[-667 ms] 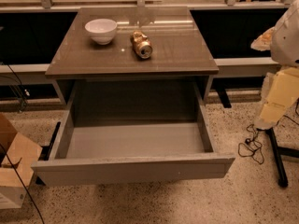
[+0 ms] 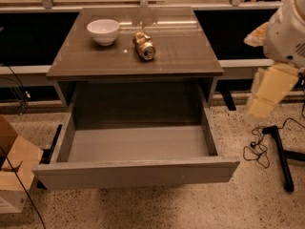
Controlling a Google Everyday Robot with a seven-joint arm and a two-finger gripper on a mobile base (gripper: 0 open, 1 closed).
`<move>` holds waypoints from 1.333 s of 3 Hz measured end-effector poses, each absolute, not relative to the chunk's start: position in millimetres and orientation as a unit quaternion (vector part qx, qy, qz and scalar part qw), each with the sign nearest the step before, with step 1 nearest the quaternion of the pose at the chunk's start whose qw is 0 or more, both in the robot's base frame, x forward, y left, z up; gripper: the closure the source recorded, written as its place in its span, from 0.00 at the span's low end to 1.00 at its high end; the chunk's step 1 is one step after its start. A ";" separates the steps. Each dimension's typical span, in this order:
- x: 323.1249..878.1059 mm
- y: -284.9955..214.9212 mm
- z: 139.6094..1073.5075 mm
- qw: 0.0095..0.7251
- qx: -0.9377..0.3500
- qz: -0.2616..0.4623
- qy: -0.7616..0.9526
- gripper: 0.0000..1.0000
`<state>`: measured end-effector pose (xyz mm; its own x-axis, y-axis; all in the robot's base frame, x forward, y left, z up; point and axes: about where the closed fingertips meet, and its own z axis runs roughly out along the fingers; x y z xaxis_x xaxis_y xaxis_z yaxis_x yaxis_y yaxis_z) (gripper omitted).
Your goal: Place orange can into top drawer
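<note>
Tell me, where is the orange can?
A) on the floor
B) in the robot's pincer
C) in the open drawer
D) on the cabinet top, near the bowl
D: the can lies on its side on the cabinet top, right of the bowl; the drawer stands open below, and the pincer hangs at the right edge of the view, apart from the cabinet.

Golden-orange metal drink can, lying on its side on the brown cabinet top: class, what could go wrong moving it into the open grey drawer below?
The dented golden-orange metal can lies on its side, so it may roll when gripped. The round white bowl just left of it could get knocked. The gripper hangs far right, beside the cabinet; swinging in, it might clip the wide grey top drawer.
</note>
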<state>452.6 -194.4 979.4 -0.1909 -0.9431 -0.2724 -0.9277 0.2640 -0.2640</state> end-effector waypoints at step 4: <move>557.5 -68.4 960.9 0.263 -0.643 0.087 0.714 0.00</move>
